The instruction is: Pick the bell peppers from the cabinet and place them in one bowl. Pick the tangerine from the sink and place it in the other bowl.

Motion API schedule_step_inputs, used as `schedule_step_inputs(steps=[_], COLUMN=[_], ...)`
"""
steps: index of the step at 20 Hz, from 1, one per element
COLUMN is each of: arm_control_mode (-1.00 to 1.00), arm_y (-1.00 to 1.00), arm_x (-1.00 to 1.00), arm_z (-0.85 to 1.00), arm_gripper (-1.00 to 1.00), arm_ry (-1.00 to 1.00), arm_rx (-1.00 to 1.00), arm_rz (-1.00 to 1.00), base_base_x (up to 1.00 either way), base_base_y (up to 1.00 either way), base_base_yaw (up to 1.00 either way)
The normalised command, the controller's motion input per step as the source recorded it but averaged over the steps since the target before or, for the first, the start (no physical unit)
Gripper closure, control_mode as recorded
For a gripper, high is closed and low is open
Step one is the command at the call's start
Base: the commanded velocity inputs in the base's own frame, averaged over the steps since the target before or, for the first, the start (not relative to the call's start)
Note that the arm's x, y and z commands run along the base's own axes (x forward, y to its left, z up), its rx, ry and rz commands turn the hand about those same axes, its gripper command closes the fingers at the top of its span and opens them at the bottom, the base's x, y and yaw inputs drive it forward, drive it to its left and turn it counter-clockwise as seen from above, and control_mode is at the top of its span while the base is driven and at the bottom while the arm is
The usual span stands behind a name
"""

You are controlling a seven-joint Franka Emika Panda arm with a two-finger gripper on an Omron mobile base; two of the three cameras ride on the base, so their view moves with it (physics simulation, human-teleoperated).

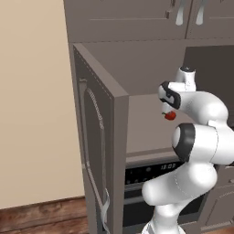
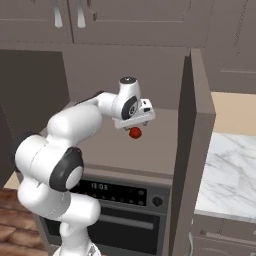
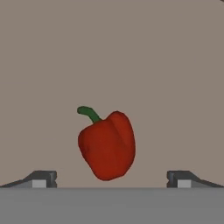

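Pepper [image 3: 107,146] lies on the cabinet [image 2: 150,145] shelf, above the oven [image 2: 112,212]. I see my gripper [image 3: 111,179] spread wide just over it, fingers apart from it.

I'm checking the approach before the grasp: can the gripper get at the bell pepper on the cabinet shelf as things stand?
Probably yes. The gripper is open, its jaws spread wider than the bell pepper, which lies between them on the bare cabinet shelf, nothing in between, door swung aside.
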Motion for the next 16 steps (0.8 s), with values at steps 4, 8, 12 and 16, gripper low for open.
schedule_step_inputs(steps=[4,8,12,16], arm_control_mode=[-1.00,-1.00,-1.00,-1.00], arm_y=[0.00,0.00,0.05,0.04], arm_x=[0.04,0.00,0.06,0.02], arm_z=[0.00,0.00,0.00,0.00], arm_gripper=[-1.00,-1.00,-1.00,-1.00], arm_ry=[0.02,0.00,0.00,0.00], arm_rx=[0.00,0.00,0.00,0.00], arm_rz=[0.00,0.00,0.00,0.00], base_base_x=[0.00,0.00,0.00,0.00], base_base_y=[0.00,0.00,0.00,0.00], base_base_yaw=[0.00,0.00,0.00,0.00])
